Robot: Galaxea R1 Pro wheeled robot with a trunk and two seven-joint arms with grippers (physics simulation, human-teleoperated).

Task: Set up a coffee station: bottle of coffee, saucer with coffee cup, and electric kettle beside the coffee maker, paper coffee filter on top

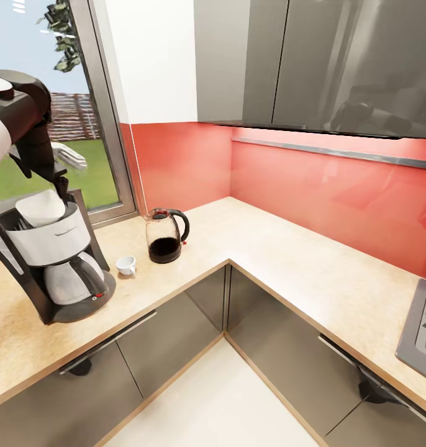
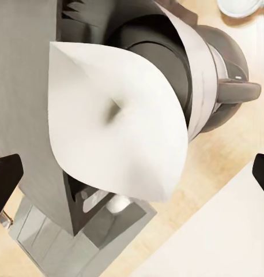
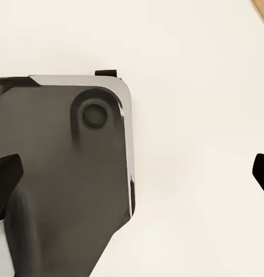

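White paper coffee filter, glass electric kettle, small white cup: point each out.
White paper coffee filter (image 2: 117,124): left wrist view, cone's middle.
Glass electric kettle (image 1: 164,239): head view, glass body.
Small white cup (image 1: 126,264): head view, bowl.

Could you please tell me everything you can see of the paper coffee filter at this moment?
The paper coffee filter is a plain white cone of thin, matte paper, opened out with its mouth facing up and a small dark crease at its deepest point. It sits on top of the coffee maker, above the carafe, at the counter's window end. The left gripper hangs over it with its fingers spread wide on either side, apart from the paper. Nothing but the machine appears to touch it.
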